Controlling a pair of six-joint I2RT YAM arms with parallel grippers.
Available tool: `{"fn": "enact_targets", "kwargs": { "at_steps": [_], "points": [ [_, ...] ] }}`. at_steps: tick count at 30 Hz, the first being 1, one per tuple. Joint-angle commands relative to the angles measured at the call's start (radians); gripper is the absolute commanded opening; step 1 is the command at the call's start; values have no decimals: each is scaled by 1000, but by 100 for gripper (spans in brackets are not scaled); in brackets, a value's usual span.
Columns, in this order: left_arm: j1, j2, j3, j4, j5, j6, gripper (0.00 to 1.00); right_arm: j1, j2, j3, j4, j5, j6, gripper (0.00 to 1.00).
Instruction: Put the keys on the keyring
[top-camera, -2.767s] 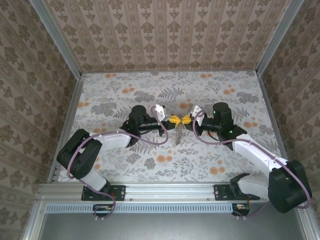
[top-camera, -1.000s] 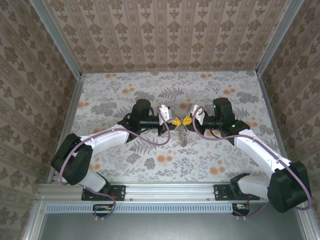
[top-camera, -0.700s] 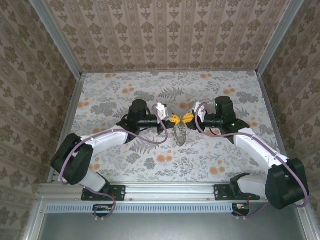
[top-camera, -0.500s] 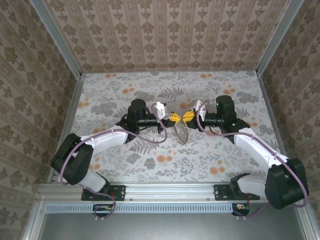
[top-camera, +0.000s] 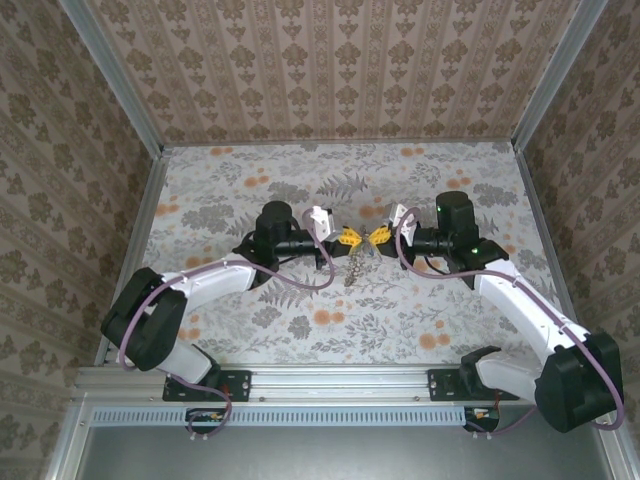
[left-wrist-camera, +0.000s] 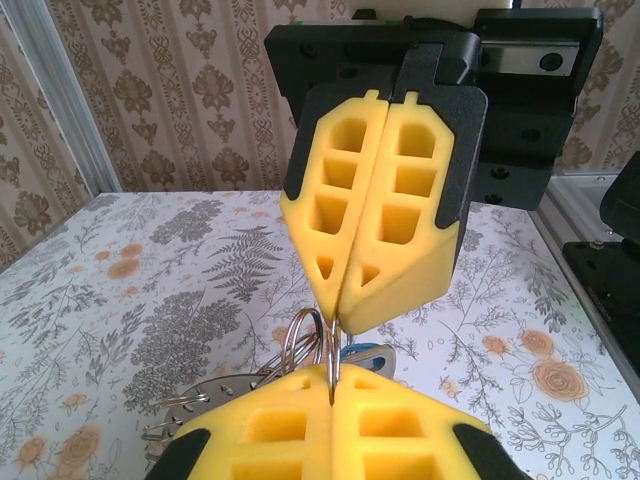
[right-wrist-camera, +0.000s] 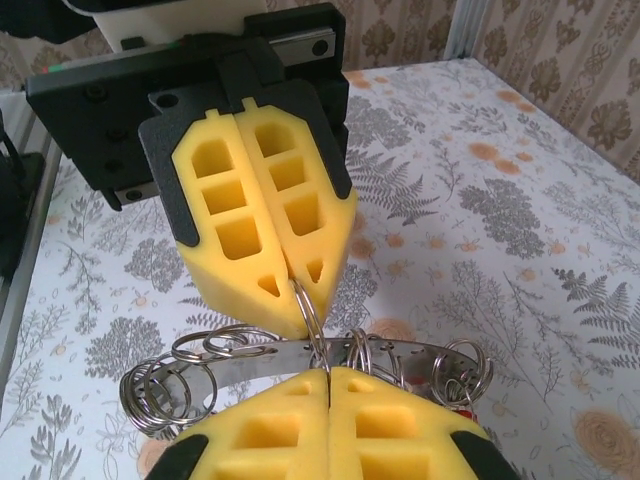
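Note:
Above the table's middle, my left gripper (top-camera: 347, 237) and right gripper (top-camera: 378, 236) meet tip to tip. Both are shut on one small split ring (left-wrist-camera: 333, 338), which also shows as the split ring (right-wrist-camera: 312, 305) between the yellow pads. From it hangs the keyring (right-wrist-camera: 290, 360), a large silvery band with holes that carries several small split rings. It dangles as a grey bunch (top-camera: 352, 268). A blue key head (left-wrist-camera: 372, 352) peeks out behind my left gripper (left-wrist-camera: 332, 372). A red key head (right-wrist-camera: 458, 400) shows beside my right gripper (right-wrist-camera: 328, 375). Other keys are hidden.
The floral table top (top-camera: 250, 180) lies under the hanging bunch, which hangs free of it. Patterned walls with metal corner posts (top-camera: 110, 80) close in the left, back and right sides. Both arm bases sit on the front rail (top-camera: 340, 385).
The left gripper stayed shut at the middle, and the right gripper just closed. The right arm drew slightly to the right, and the hanging bunch swung and now looks narrower than half a second ago.

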Motion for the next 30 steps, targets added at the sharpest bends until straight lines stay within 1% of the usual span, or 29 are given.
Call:
{"fn": "enact_targets", "kwargs": {
  "at_steps": [1,5,8,15,16,17,19,20,22,24,27,30],
  "points": [
    [1,-14,-6,144,11,-68,0,4,0,8,-63,6,-18,3],
    [-1,25,-21,291,18,-149,0,5,13,-42,91,-27,93,2],
    [-4,54,-31,371,13,-185,0,4,38,-50,130,-31,143,3],
    [-11,74,-25,397,10,-191,0,5,90,-57,183,-75,221,5],
    [-10,73,-23,400,9,-192,0,5,95,-51,181,-80,226,6],
    [-11,76,-24,399,8,-191,0,6,98,-44,169,-82,226,10],
    [-10,75,-24,396,1,-186,0,4,92,-29,129,-52,204,12],
    [-9,72,-26,392,-5,-182,0,4,75,-24,98,-19,174,13],
    [-9,64,-32,376,-13,-169,0,5,39,-21,47,37,106,19],
    [-8,53,-34,340,-18,-148,0,4,-1,-15,-1,70,27,20],
    [-6,40,-37,296,-20,-120,0,4,-31,26,-83,69,-53,21],
    [-4,33,-37,277,-21,-111,0,7,-57,30,-66,69,-94,21]
  ]
}}
